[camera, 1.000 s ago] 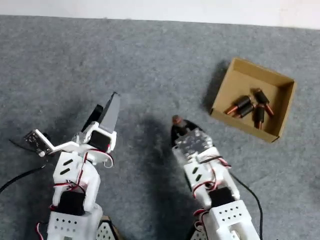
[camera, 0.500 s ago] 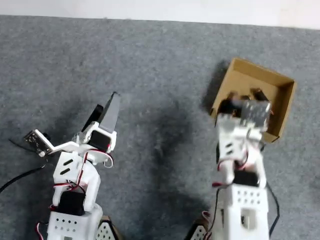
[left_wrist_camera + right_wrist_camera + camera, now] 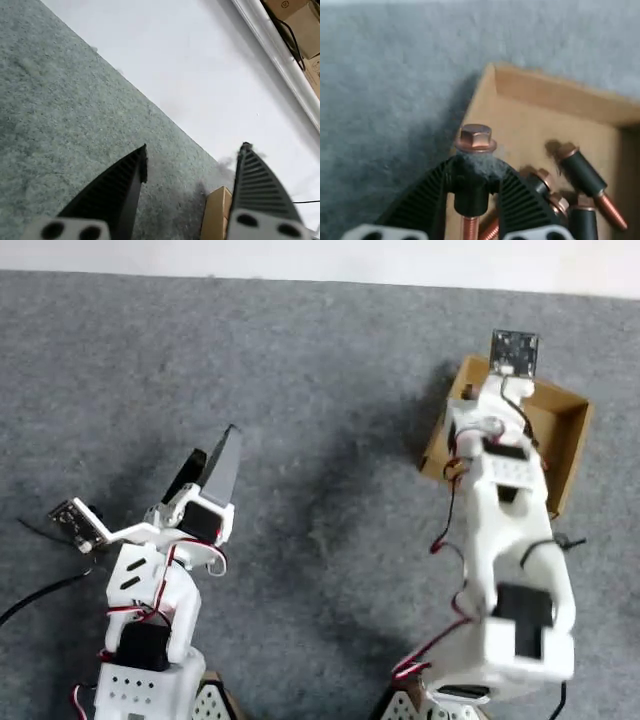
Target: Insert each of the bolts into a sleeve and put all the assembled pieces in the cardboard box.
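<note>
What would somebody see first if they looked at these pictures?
Probably the right tool, shut on a copper bolt in a black sleeve, over the edge of the cardboard box. Several finished pieces lie inside the box. The left tool hangs open above the grey mat.

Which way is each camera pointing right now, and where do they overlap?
High view: fixed overhead, looking down on mat, box, left arm, right arm.
Left wrist: looks across the mat to the white surface beyond; own open fingers frame it.
Right wrist: looks down on the box edge; own fingers grip a sleeved bolt.
Shared: all three show the box.
</note>
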